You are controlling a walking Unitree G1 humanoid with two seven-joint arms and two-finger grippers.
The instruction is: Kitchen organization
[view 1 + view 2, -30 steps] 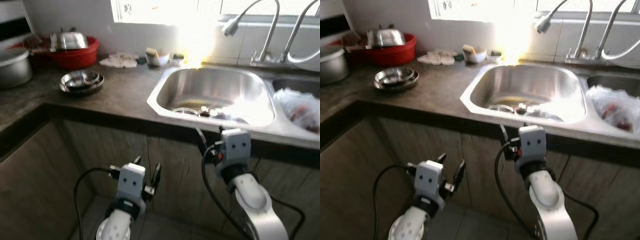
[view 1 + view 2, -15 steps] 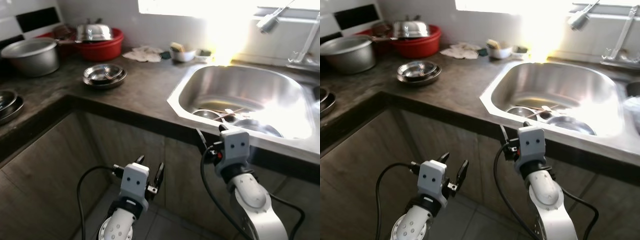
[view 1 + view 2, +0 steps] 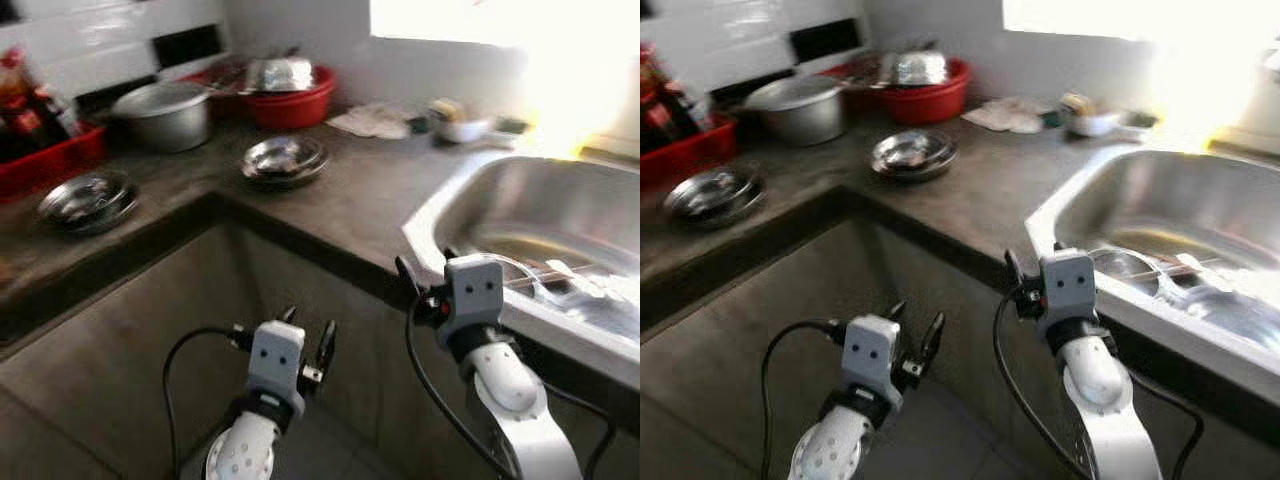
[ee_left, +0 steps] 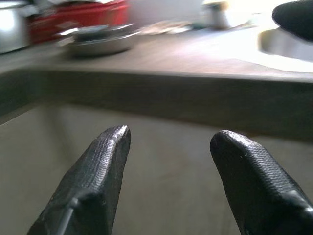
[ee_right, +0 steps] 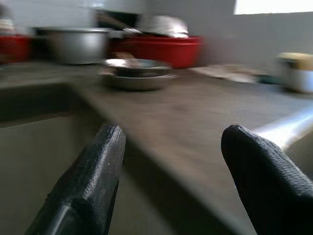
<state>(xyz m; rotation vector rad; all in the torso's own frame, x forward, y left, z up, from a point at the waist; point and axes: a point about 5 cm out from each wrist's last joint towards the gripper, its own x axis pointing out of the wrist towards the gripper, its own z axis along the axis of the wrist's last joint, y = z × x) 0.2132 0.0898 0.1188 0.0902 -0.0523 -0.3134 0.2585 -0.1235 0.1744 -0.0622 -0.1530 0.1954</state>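
A stack of steel bowls (image 3: 284, 158) sits on the dark L-shaped counter (image 3: 360, 200), and another steel bowl (image 3: 88, 198) rests on the counter's left leg. The steel sink (image 3: 560, 215) at right holds dishes and utensils. My left gripper (image 3: 306, 330) hangs open and empty below the counter edge, in front of the cabinet face. My right gripper (image 3: 425, 268) is open and empty above counter height, beside the sink's near corner. In the right wrist view the stacked bowls (image 5: 137, 73) lie ahead between the open fingertips (image 5: 110, 142).
At the back stand a grey pot (image 3: 168, 113), a red basin (image 3: 290, 100) with a steel lid, a white cloth (image 3: 372, 121) and a small bowl (image 3: 458, 128). A red crate (image 3: 45, 150) with bottles is at far left. Glare from the window washes out the right.
The camera has swung left: the sink slid to the right edge, and the left counter with the second bowl and red crate came into view. Both grippers keep their open pose.
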